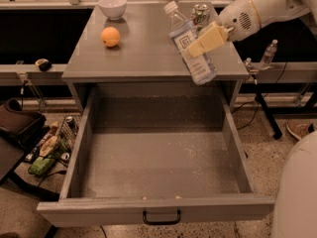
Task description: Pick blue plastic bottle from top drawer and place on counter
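Gripper (197, 46) is clamped on the blue plastic bottle (190, 43), pinching it mid-body across the label, reaching in from the right. Bottle is airborne and tilted, cap toward the table's back edge and leaning left, base hanging just over the front edge near the front-right corner.

Step in hand: transfer to the counter (143, 48), which I'm calling the table. Pick is done; top drawer (158, 157) is pulled out and shows nothing inside. Placement not yet done.

Next move, as I judge it: carry the bottle further in over the table, away from the front edge, rotate it upright, lower until the base touches, then release. The bare patch in the middle of the table looks like the safest spot.

Watch-outs: soda can (199, 13) sits just behind the bottle near the back-right corner, a swing that way could knock it. Orange (110, 36) and white bowl (112, 7) are over on the left side, well apart from the bottle.
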Motion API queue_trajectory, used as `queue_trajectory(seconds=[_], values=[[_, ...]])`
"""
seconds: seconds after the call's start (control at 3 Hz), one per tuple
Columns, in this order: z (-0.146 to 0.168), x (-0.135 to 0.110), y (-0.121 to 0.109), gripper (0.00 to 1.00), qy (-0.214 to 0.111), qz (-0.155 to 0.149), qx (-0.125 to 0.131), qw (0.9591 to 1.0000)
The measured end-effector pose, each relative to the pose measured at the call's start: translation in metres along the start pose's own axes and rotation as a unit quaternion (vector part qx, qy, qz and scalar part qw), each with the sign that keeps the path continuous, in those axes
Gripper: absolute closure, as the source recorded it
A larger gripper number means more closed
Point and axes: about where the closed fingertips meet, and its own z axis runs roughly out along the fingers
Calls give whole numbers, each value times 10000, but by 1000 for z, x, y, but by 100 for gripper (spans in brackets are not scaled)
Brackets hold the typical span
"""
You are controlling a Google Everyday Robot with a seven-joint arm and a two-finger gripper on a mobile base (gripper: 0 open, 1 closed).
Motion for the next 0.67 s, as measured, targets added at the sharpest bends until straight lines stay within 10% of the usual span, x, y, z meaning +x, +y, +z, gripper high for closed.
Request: queue_trajectory(seconds=[0.67], values=[[10,1,-5,100,-145,56,68,9999]])
